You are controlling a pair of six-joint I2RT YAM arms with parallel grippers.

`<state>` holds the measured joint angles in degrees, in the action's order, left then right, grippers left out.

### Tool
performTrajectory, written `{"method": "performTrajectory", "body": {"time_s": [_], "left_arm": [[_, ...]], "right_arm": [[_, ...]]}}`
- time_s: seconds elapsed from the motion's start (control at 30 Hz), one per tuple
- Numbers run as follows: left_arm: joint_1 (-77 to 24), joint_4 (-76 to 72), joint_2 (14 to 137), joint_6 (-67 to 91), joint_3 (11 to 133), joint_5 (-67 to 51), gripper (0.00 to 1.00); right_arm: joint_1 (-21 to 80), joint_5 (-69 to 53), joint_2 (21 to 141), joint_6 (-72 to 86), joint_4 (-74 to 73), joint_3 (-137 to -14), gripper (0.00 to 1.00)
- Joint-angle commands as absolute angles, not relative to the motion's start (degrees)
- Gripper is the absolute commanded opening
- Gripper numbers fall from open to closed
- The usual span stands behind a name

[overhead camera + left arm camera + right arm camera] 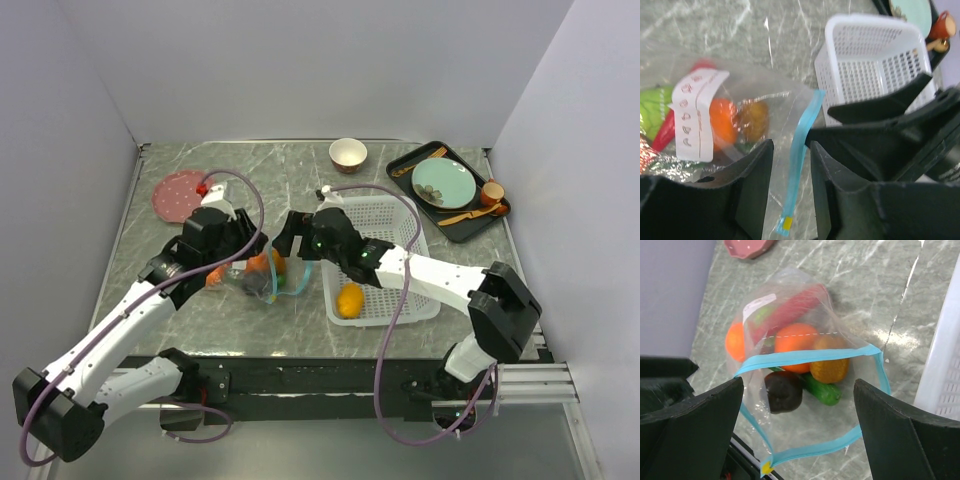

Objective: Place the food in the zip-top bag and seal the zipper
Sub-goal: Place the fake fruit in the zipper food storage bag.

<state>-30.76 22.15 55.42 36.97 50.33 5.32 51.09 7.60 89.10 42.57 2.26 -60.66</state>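
The left gripper [791,146] stands partly spread. A clear gap shows between its two dark fingers [752,192], and the teal-blue zipper [799,150] runs loose through that gap. Neither pad pinches it, as far as the wrist view tells. The right gripper [799,385] is spread wide, its fingers [697,427] far out to either side of the bag's mouth, and it holds nothing.

The zip-top bag [790,281] lies on the marble table [300,332] between the two grippers. Its mouth gapes: the two halves of the zipper stand apart in an open loop. Inside, seen through the clear plastic, are oranges [795,342], a red chili [790,310], a brown kiwi [830,367], a dark round fruit [783,391] and a green pepper [822,391]. A white label [695,115] sits on the bag's side.

In the top view a white mesh basket [400,225] stands just beside the bag at 3 o'clock, and the right arm reaches across over it toward the bag. A yellow fruit [350,300] lies in the near end of the basket, outside the bag. A pink plate [178,195] lies at 10 o'clock of the bag, close to the left wrist. A small bowl [347,153] stands at 1 o'clock, well apart. Farther off at 2 o'clock is a black tray [400,172] carrying a teal plate [445,183].
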Motion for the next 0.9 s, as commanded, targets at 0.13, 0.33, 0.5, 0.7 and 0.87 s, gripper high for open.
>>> {"method": "performTrajectory", "body": {"time_s": [0.13, 0.33, 0.5, 0.7, 0.87], "left_arm": [[-31.46, 22.06, 52.03, 34.72, 45.53, -0.35, 0.49], [-32.34, 22.15, 52.03, 34.02, 44.74, -0.27, 0.52], [-34.19, 21.80, 52.82, 33.93, 44.83, -0.18, 0.53], [-36.03, 21.18, 52.73, 33.49, 44.47, -0.27, 0.59], [-37.35, 21.88, 55.19, 34.27, 44.91, 2.45, 0.58]], "right_arm": [[50.45, 6.77, 91.84, 41.48, 1.32, -63.81, 0.97], [50.10, 7.12, 91.41, 41.40, 1.41, -63.98, 0.97], [49.57, 6.77, 91.76, 40.78, 0.97, -64.95, 0.97], [48.78, 6.24, 92.46, 40.43, 0.97, -65.92, 0.97], [48.78, 5.71, 92.90, 40.08, 0.97, -66.71, 0.97]]}}
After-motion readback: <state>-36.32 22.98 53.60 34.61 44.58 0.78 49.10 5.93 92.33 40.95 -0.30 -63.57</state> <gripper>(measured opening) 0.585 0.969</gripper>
